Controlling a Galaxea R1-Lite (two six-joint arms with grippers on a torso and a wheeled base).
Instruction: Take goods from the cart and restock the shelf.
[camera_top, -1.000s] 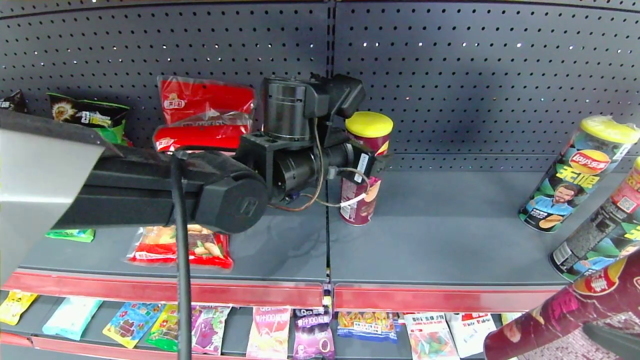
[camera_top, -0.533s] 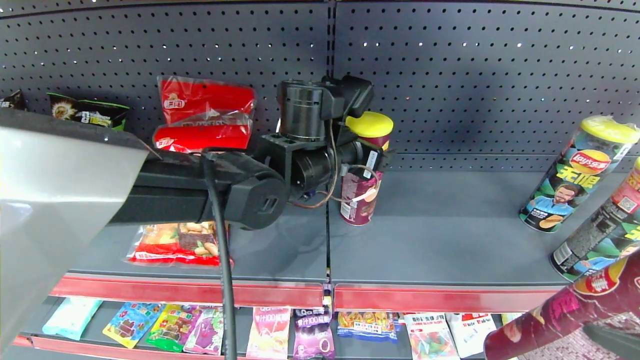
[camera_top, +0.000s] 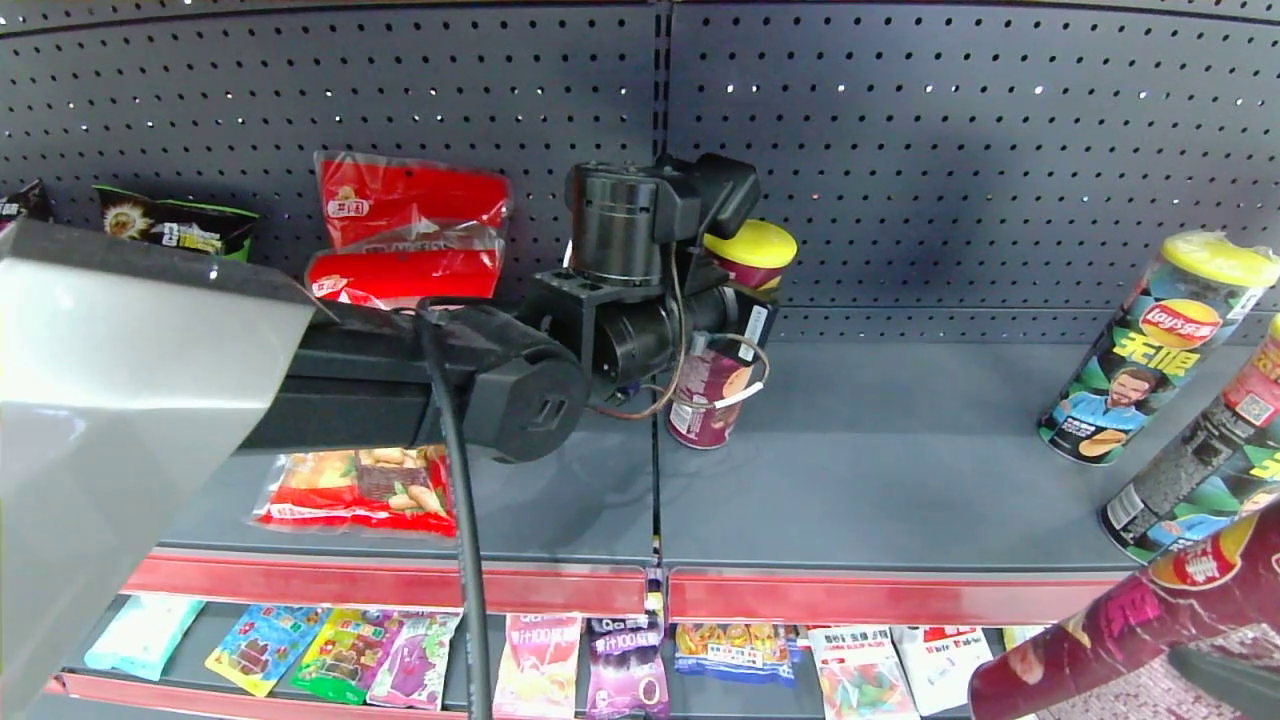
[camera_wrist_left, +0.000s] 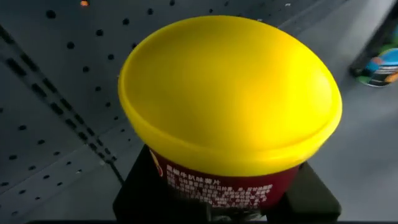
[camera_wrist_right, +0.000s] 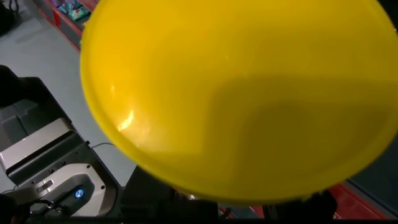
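On the grey shelf (camera_top: 880, 470), near the pegboard (camera_top: 950, 150), the left gripper (camera_top: 738, 322) is clamped around the upper body of a maroon can (camera_top: 703, 405) that leans, base at or just above the shelf. Light, stiff, smooth cardboard, I judge: hold mid-body, not by the yellow lid (camera_top: 755, 243), and gently enough not to dent. Bare shelf lies between it and the green cans (camera_top: 1140, 350); red bags (camera_top: 410, 235) lean near it. The right gripper (camera_wrist_right: 233, 208) grips a second can (camera_top: 1120, 630) low before the shelf.
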